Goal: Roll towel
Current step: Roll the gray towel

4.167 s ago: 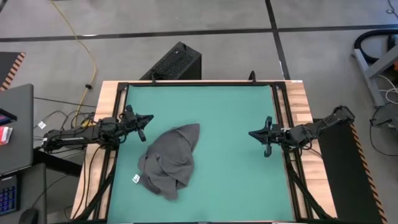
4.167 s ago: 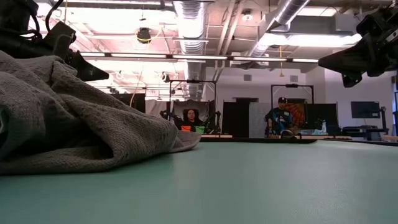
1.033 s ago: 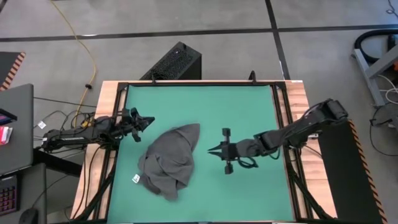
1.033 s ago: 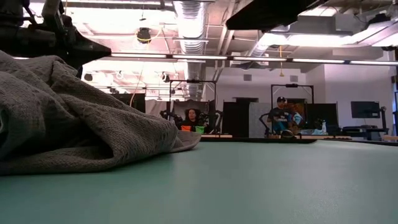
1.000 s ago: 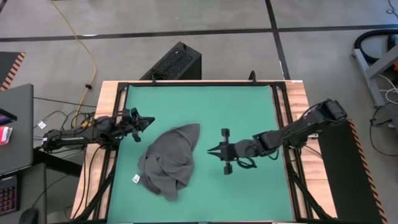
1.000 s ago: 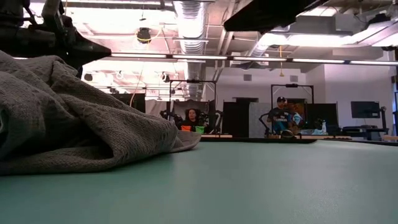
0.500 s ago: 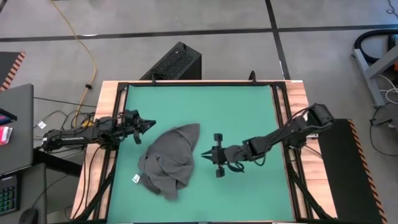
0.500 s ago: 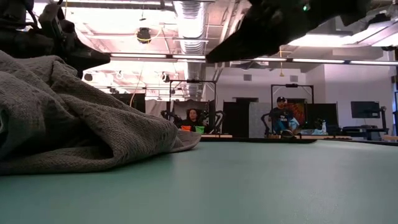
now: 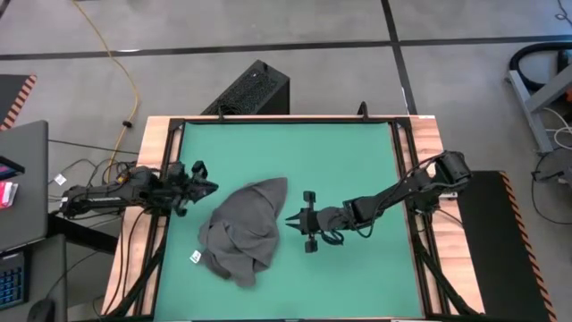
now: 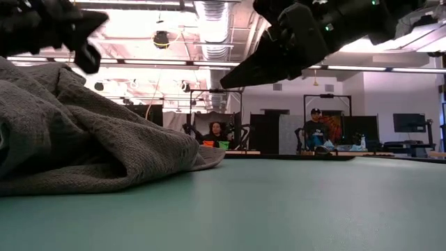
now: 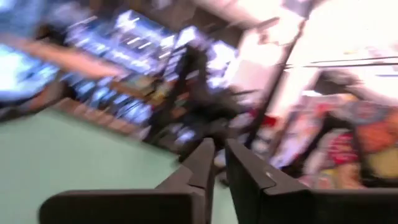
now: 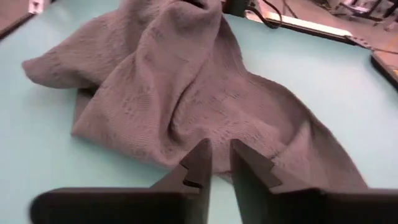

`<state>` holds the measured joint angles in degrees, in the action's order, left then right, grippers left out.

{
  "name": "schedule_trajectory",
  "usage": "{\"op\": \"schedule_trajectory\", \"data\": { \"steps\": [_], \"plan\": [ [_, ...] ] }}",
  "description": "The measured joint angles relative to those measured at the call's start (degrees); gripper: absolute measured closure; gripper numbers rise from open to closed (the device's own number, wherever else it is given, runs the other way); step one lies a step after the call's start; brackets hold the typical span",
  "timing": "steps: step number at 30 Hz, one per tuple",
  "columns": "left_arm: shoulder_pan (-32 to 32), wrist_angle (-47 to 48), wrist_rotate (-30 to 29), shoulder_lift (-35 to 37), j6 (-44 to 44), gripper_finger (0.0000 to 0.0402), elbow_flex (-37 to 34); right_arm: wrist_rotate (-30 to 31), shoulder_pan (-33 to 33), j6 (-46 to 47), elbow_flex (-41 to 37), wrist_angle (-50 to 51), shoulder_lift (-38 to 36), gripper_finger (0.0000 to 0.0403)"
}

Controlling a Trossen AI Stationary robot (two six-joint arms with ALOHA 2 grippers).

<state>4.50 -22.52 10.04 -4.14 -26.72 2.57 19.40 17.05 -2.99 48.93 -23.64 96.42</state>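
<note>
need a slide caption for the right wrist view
Right gripper, fingers slightly apart, nears the crumpled grey towel on the green table.

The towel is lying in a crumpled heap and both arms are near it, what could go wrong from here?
1. The towel is bunched in layered folds, so the right gripper, with its jaws only narrowly apart at the towel's right edge, may pinch several layers or slide off instead of taking one edge.
2. The left gripper sits by the towel's upper left; if both pull at once, the cloth may drag across the green table rather than spread flat.
</note>
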Motion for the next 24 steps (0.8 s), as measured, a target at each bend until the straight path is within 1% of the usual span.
{"op": "schedule_trajectory", "data": {
  "steps": [2, 5, 8, 10, 12, 14, 16, 18, 20, 22, 24],
  "plan": [
    [-1.46, -4.30, 2.24, 0.02, 1.41, 0.0345, 0.00, -1.31, -0.01, 0.31, 0.72, 0.16, 0.00, 0.0282],
    [-4.54, -8.09, 4.15, 0.02, 5.68, 0.0317, 0.02, -2.12, 0.05, 0.12, 2.14, -0.22, -0.10, 0.0220],
    [-7.99, -10.51, 4.31, 0.02, 8.47, 0.0292, 0.02, -1.84, 0.04, -0.86, 3.41, 0.09, -0.11, 0.0160],
    [-9.97, -11.17, 3.89, 0.02, 8.76, 0.0281, 0.06, -0.98, -0.57, -1.80, 4.52, 0.10, -0.11, 0.0133],
    [-11.56, -9.07, 1.54, -0.08, 10.15, 0.0276, 1.21, 1.26, -1.80, -1.80, 5.98, 0.90, -0.11, 0.0121],
    [-12.64, -3.72, -3.06, -0.64, 12.99, 0.0274, 3.86, 4.11, -3.62, -1.41, 7.75, 4.06, -0.11, 0.0118],
    [-13.35, 4.72, -9.15, -2.41, 15.03, 0.0274, 7.76, 5.81, -5.85, 0.05, 10.04, 9.02, -0.11, 0.0118],
    [-13.62, 16.99, -15.31, -5.33, 17.08, 0.0274, 12.57, 6.02, -8.38, 1.43, 12.60, 14.85, 0.15, 0.0117],
    [-13.63, 29.31, -21.04, -10.00, 18.66, 0.0274, 17.41, 6.01, -10.65, 1.18, 14.90, 20.23, 0.73, 0.0117],
    [-13.63, 38.10, -25.42, -15.41, 18.70, 0.0274, 21.43, 4.39, -13.08, 0.03, 17.03, 24.86, 1.70, 0.0117],
    [-13.31, 42.57, -26.96, -21.01, 18.69, 0.0274, 24.42, 0.75, -15.31, -0.27, 19.04, 27.83, 2.70, 0.0117]
  ]
}}
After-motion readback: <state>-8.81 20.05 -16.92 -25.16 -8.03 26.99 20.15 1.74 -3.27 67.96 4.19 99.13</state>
